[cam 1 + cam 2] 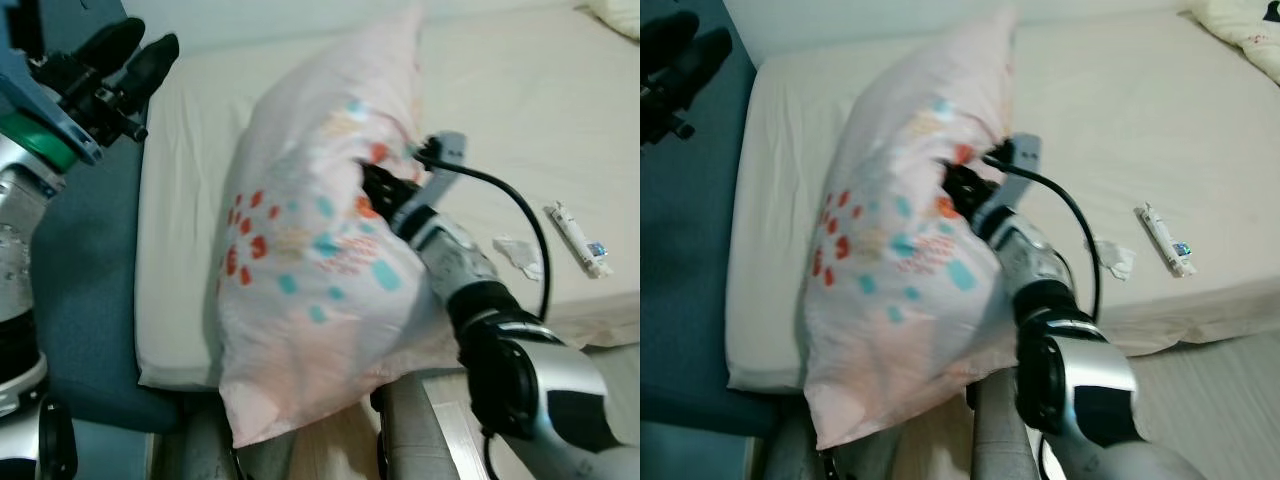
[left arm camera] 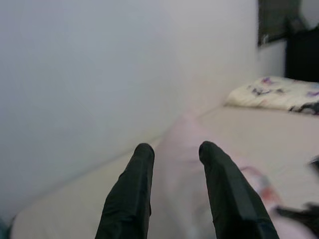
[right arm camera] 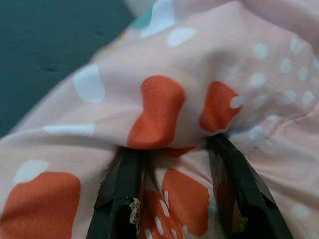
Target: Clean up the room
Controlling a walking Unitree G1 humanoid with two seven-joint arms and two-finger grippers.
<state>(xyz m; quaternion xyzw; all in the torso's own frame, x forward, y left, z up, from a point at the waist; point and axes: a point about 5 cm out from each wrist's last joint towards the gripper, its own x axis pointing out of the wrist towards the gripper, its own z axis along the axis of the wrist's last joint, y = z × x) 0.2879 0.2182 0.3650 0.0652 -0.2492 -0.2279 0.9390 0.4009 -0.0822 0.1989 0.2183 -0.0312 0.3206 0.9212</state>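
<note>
Two fingers of your right hand pinch the pink pillow at frame centre. Your left hand, upper left, gapes empty.

Count as observed: one pink pillow with orange and teal spots; one bed under a cream sheet; one small white tube lying on it; one crumpled white scrap just beside that tube; one patterned quilt at the far end; my two grippers, left gripper and right gripper.
</note>
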